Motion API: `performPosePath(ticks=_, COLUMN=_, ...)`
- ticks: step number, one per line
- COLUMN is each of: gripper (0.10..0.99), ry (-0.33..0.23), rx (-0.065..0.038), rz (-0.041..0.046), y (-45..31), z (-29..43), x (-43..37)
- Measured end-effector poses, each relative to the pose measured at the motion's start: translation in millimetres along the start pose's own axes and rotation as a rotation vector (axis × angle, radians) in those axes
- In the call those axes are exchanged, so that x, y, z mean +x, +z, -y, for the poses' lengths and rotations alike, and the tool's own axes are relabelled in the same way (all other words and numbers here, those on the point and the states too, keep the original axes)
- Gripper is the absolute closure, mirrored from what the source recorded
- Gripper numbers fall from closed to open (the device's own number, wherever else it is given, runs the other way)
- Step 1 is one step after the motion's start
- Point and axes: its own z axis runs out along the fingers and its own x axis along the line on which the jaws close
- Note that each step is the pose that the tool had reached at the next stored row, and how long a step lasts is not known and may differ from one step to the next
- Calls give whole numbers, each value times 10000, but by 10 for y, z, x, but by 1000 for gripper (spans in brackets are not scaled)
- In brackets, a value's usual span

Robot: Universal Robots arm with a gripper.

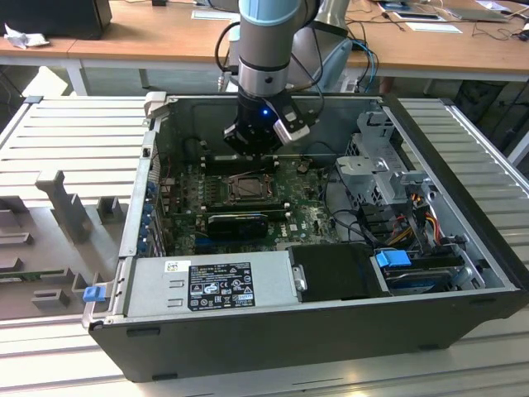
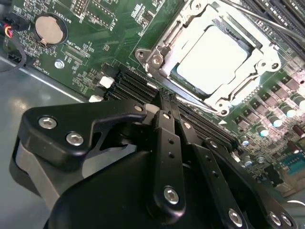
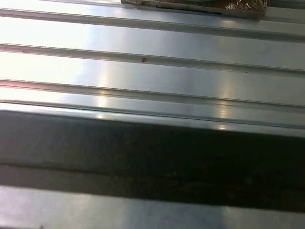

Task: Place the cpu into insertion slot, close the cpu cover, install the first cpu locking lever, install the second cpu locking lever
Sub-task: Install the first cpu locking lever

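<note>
With its fingers pinched together on nothing, the gripper [image 2: 161, 102] hangs near the cpu [image 2: 212, 56], seated upper right under the cpu cover [image 2: 224, 98]; thin, stiff, fragile parts, best pressed at metal edges.

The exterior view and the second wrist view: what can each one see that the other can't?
Exterior view alone: the whole dark computer case, its labelled silver power supply and a wooden desk behind.

Second wrist view alone: the round silver coin battery and the pale square cpu lying under the closed silvery cpu cover.

Both: the green motherboard and the black gripper, fingers together.
</note>
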Motion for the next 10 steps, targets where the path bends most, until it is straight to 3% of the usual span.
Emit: performPosePath(ticks=10, gripper=980, ry=174, rx=48, rz=9, y=61, z=4, x=-6)
